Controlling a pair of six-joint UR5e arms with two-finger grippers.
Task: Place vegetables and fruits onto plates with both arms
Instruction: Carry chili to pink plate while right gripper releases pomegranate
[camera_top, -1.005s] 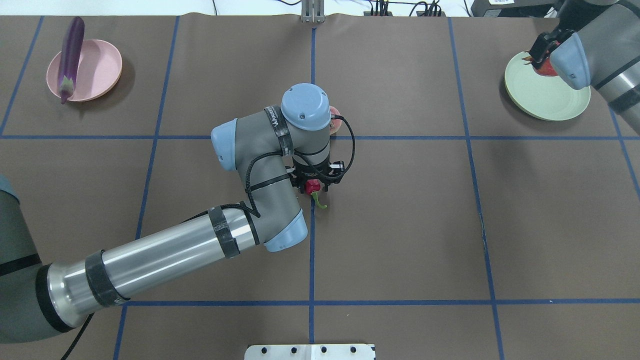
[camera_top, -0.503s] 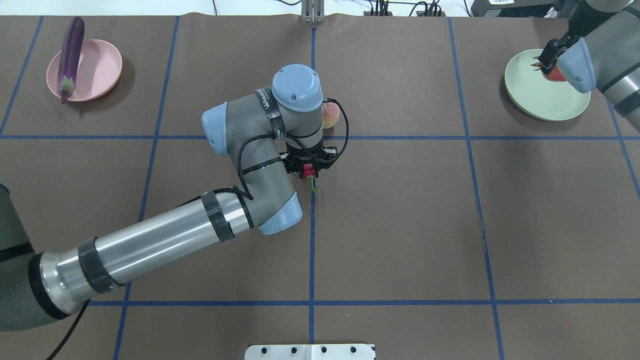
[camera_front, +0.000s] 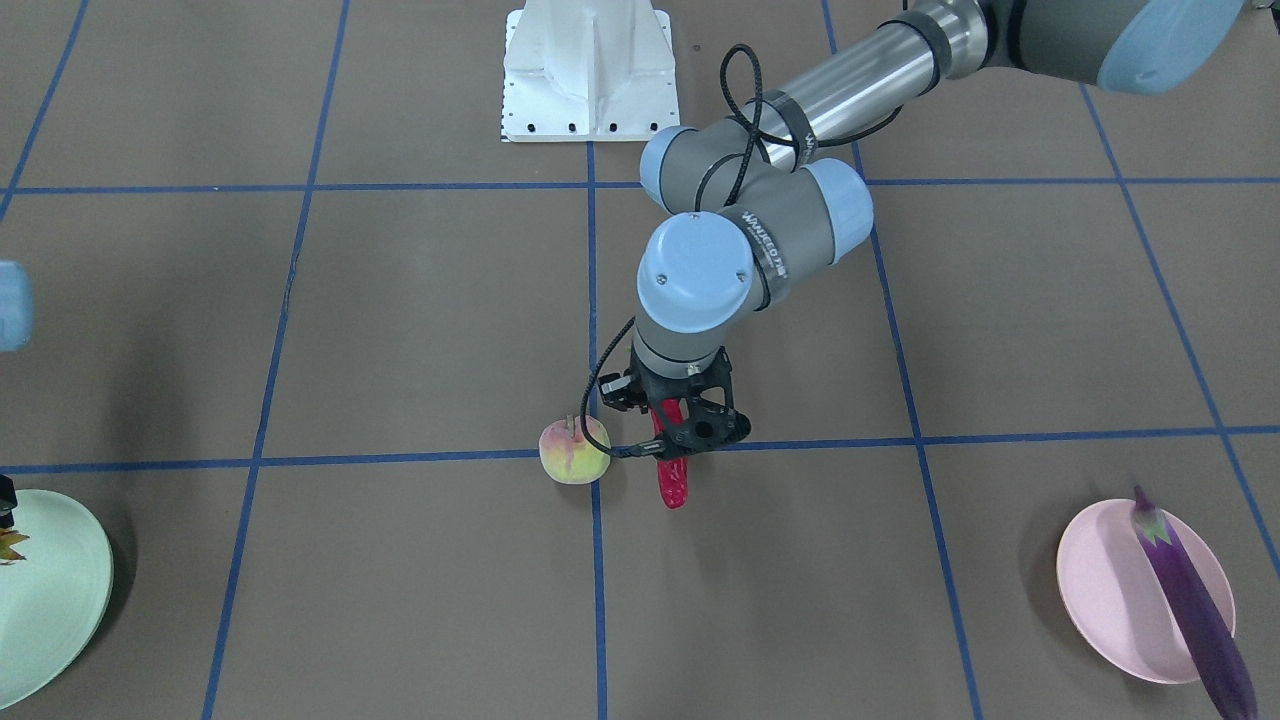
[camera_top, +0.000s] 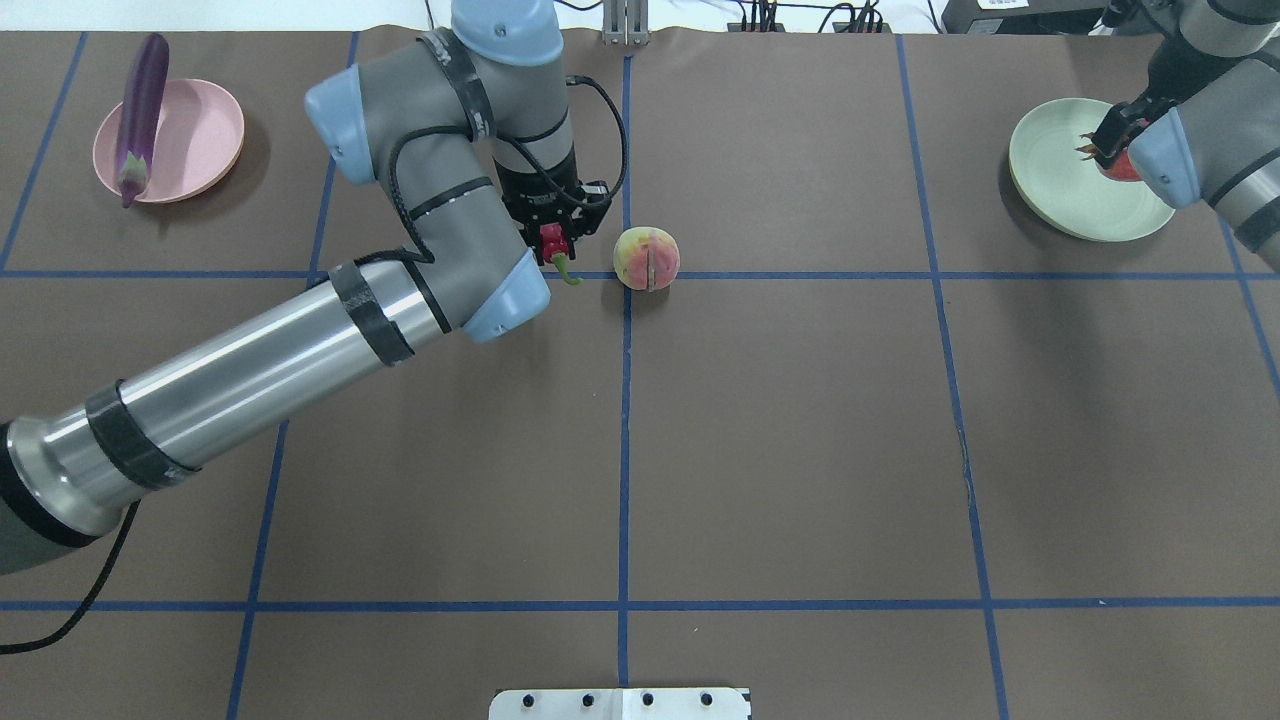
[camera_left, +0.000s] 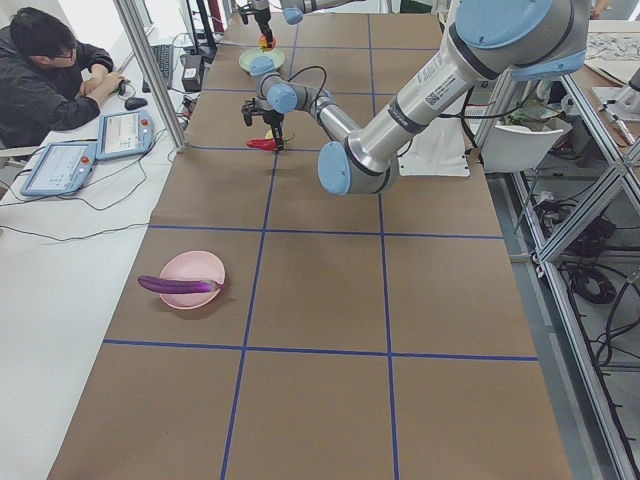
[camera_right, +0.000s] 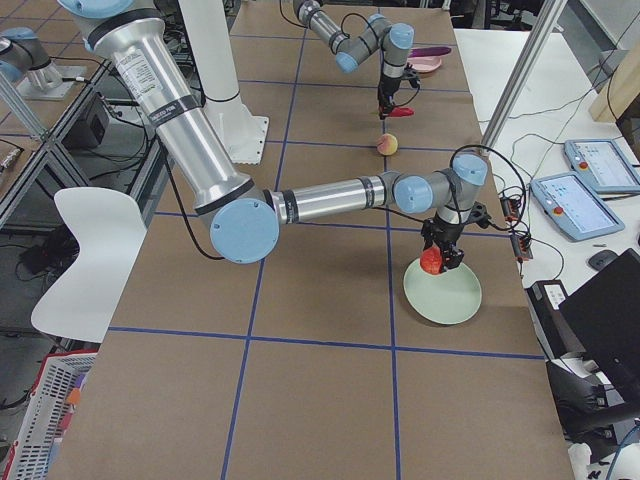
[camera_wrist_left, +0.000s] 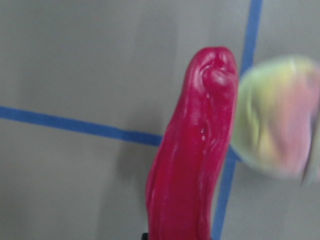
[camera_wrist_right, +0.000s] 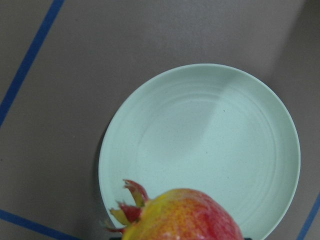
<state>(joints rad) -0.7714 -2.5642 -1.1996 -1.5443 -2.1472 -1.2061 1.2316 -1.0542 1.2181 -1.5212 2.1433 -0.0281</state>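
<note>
My left gripper (camera_top: 553, 240) is shut on the dark-red chili pepper (camera_front: 672, 482), which hangs above the table just left of the peach (camera_top: 647, 258). In the left wrist view the chili pepper (camera_wrist_left: 195, 155) fills the middle and the peach (camera_wrist_left: 277, 120) is blurred beside it. The purple eggplant (camera_top: 140, 115) lies across the pink plate (camera_top: 200, 135) at the far left. My right gripper (camera_top: 1112, 152) is shut on the pomegranate (camera_wrist_right: 185, 217) and holds it over the near edge of the mint green plate (camera_wrist_right: 210, 135), apart from its surface.
The white base block (camera_top: 620, 703) sits at the near table edge. Blue tape lines grid the brown table. Cables and a post (camera_top: 625, 25) line the far edge. A person (camera_left: 50, 80) sits at a desk beyond the table's far side.
My left arm has swung toward the far left with the chili pepper, uncovering the peach. My right gripper has shifted slightly over the green plate with the pomegranate.
</note>
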